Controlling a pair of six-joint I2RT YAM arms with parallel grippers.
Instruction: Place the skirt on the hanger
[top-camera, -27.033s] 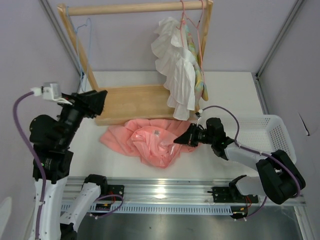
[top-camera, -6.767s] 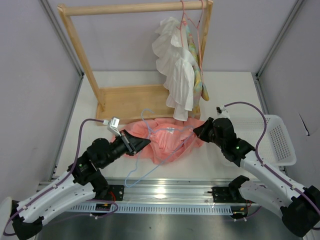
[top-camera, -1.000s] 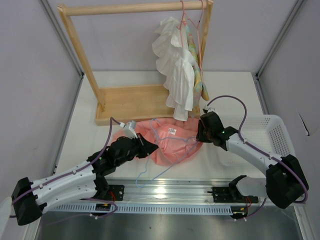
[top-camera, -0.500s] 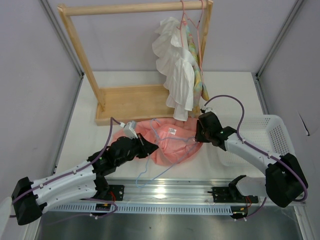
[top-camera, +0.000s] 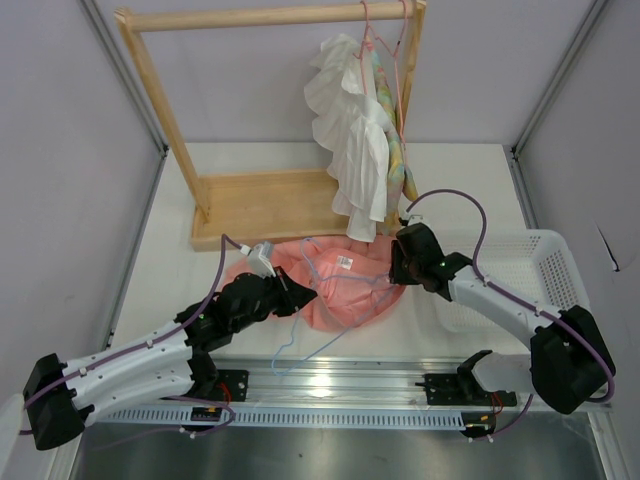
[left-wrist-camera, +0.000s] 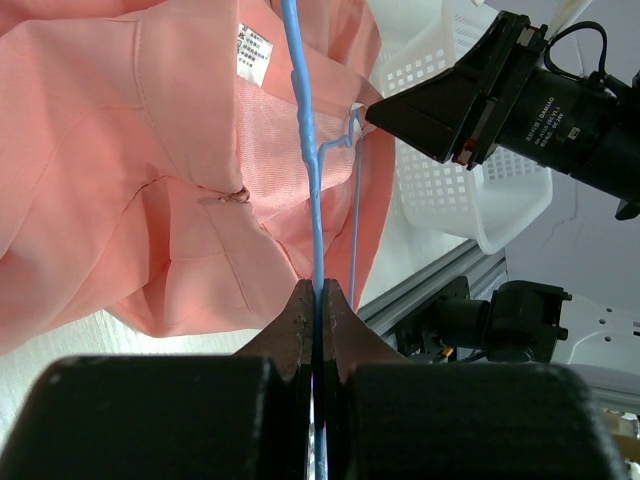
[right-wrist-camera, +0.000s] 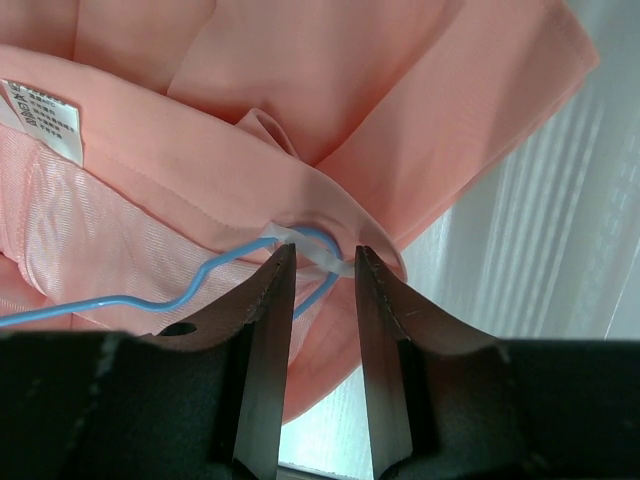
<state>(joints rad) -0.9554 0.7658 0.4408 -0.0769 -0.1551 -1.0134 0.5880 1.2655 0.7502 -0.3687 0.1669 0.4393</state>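
The salmon-pink skirt (top-camera: 345, 290) lies crumpled on the table in front of the rack, its white label (left-wrist-camera: 254, 50) facing up. The light-blue wire hanger (top-camera: 318, 262) lies across it. My left gripper (top-camera: 303, 293) is shut on the hanger's wire (left-wrist-camera: 305, 130). My right gripper (top-camera: 394, 268) is at the skirt's right edge. Its jaws stand apart around the hanger's curved end (right-wrist-camera: 322, 240), where a white ribbon loop (right-wrist-camera: 308, 250) of the skirt (right-wrist-camera: 400, 100) crosses the wire. Neither finger presses on the loop.
A wooden rack (top-camera: 260, 205) stands behind the skirt, with a white ruffled garment (top-camera: 350, 140) and a pastel garment (top-camera: 400, 165) on pink-red hangers (top-camera: 385, 40). A white basket (top-camera: 535, 275) sits at the right. A metal rail (top-camera: 320, 385) runs along the front.
The right gripper has moved right to the skirt's edge. The left arm has brought the hanger down onto the skirt.
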